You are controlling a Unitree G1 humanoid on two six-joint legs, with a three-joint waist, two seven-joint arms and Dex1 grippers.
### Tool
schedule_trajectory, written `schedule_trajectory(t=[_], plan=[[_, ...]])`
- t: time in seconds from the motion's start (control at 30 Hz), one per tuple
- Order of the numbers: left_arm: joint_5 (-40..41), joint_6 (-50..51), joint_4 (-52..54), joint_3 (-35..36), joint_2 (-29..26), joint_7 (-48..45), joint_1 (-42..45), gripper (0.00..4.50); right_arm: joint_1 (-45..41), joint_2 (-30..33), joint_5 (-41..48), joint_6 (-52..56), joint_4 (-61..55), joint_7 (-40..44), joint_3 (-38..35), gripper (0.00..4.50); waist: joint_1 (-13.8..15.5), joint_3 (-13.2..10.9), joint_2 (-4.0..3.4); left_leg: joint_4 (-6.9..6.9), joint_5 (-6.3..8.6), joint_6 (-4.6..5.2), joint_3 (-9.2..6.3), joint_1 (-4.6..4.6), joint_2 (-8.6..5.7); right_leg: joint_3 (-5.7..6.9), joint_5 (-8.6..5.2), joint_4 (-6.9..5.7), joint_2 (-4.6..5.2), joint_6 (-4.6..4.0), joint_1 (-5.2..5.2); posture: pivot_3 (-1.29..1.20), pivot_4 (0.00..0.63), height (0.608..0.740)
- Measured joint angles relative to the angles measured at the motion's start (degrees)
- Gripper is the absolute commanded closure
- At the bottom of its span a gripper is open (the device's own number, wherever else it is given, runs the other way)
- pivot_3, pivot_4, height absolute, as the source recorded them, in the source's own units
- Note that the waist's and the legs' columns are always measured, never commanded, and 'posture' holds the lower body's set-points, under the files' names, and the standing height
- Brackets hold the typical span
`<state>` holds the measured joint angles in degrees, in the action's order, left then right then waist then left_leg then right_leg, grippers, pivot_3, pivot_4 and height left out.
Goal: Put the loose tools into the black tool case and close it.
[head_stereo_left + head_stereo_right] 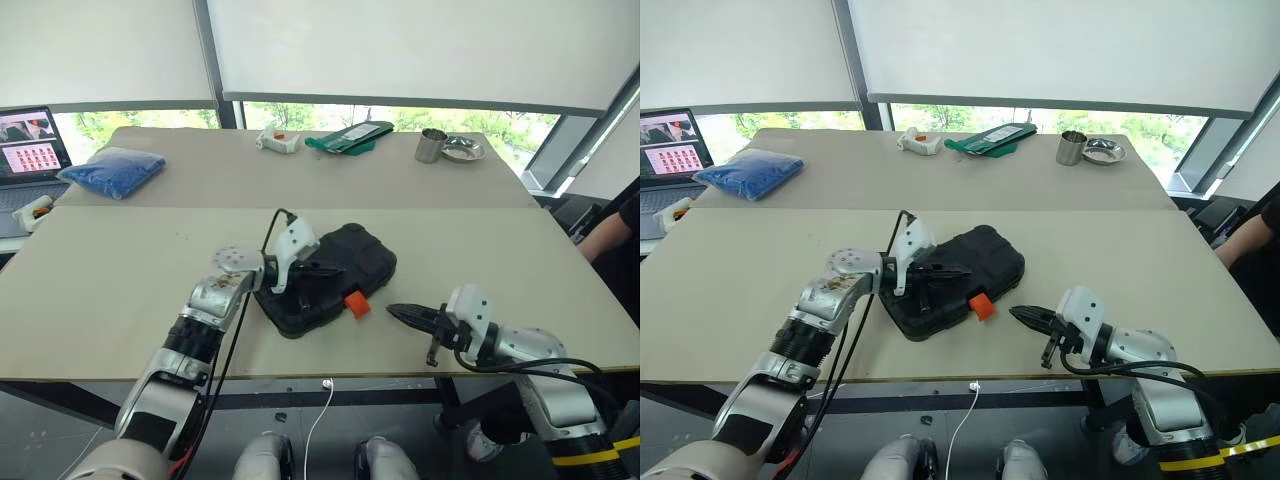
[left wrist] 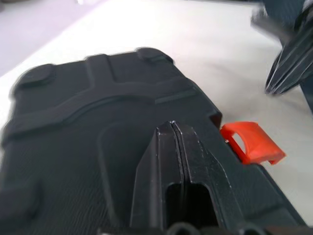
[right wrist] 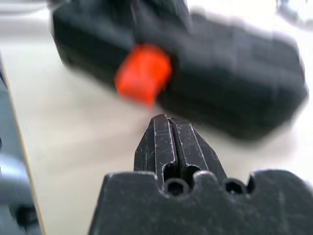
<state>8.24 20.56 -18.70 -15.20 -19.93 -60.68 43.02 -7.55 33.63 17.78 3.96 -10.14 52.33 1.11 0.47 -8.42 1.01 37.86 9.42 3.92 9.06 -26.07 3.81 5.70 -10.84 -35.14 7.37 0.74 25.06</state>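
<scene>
The black tool case lies on the near table with its lid down, its ribbed outside showing. An orange latch sticks out from its front edge. No loose tools are in sight. My left gripper is shut with nothing in it, its tip resting on or just over the lid near the latch. My right gripper is shut and empty, a little above the table to the right of the case, pointing at the latch from a short gap away.
On the far table are a blue bag, a white-and-orange device, a green pouch, a metal cup and a dish; a laptop is beyond its left edge. A person's arm is at the right edge.
</scene>
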Motion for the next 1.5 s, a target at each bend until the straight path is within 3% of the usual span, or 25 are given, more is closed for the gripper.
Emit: schedule_trajectory(t=[0.27,0.6,1.2,1.5], plan=[[-0.2,3.1,2.1,-0.2,-1.0,0.8,-0.7,4.47,-4.0,-2.4,-2.2,2.2,1.9,0.0,5.4,4.5,0.1,0.3,-0.25,-0.02,0.04,0.0,-0.02,0.04,0.02,-0.01,-0.01,0.03,0.02,0.0,-0.02,0.0,0.15,0.74],[0.9,3.5,1.9,1.5,-1.0,0.9,-1.4,4.47,-9.3,-6.0,-6.7,2.0,13.3,0.1,10.0,4.5,-0.2,0.3,-0.26,-0.02,0.03,0.0,-0.01,0.04,0.03,-0.01,0.0,-0.04,0.0,-0.01,0.03,0.0,0.15,0.74],[0.7,3.6,1.2,1.8,-0.8,2.7,-1.3,4.47,-13.2,-10.8,-10.1,1.3,20.8,-0.4,11.1,4.5,-0.7,0.3,-0.27,-0.02,0.03,-0.01,0.0,0.05,0.06,-0.01,0.02,-0.1,0.01,-0.03,0.06,0.0,0.15,0.74],[0.0,3.6,1.8,0.8,-2.3,2.3,-1.6,4.47,-13.8,-8.3,-8.2,1.6,18.8,2.1,9.4,4.5,-1.3,0.3,-0.28,-0.09,0.04,-0.02,-0.01,0.06,0.08,-0.02,0.02,-0.09,0.01,-0.04,0.12,0.0,0.15,0.74]])
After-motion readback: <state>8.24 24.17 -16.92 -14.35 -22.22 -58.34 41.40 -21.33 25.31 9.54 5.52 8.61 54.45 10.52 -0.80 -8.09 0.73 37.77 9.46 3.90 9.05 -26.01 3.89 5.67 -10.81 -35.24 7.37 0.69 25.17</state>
